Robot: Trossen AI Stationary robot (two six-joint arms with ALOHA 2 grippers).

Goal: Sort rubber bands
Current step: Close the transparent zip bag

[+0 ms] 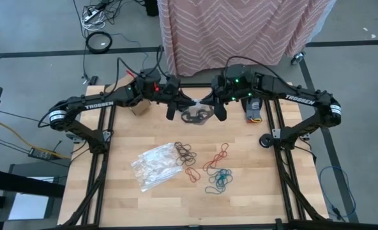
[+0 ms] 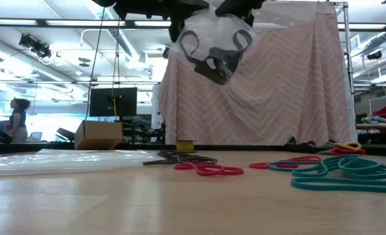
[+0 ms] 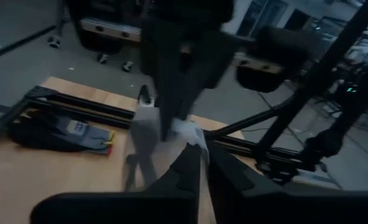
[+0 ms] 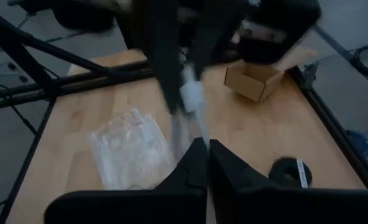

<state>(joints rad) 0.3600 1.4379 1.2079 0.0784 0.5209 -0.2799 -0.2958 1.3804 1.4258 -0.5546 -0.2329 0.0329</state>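
Both grippers are raised above the far middle of the table (image 1: 144, 207), and between them I see a clear plastic bag (image 1: 197, 114) with black rubber bands (image 2: 209, 57) inside, hanging well off the wood. I read the left gripper (image 1: 170, 110) as pinching the left side of that bag; its fingers (image 3: 190, 174) stand nearly together with the film between them. I read the right gripper (image 1: 220, 110) as clenched on the right side of the same bag, its fingers (image 4: 193, 165) pressed tight. In the low view the bag sags beneath the two grippers with the dark loops bunched at its bottom. On the table surface, near the middle, a second clear bag (image 1: 156, 165) lies flat to the left. Just beside its far right corner lies a small heap of brown rubber bands (image 1: 184, 152). Right of these, red rubber bands (image 1: 214, 157) are scattered, one more near the bag's right edge. Nearer me than the red ones, teal rubber bands (image 1: 218, 181) form a loose cluster. A small cardboard box (image 1: 140, 109) stands at the far left under the left arm, and a small black round disc (image 1: 265, 141) rests at the right edge of the table.
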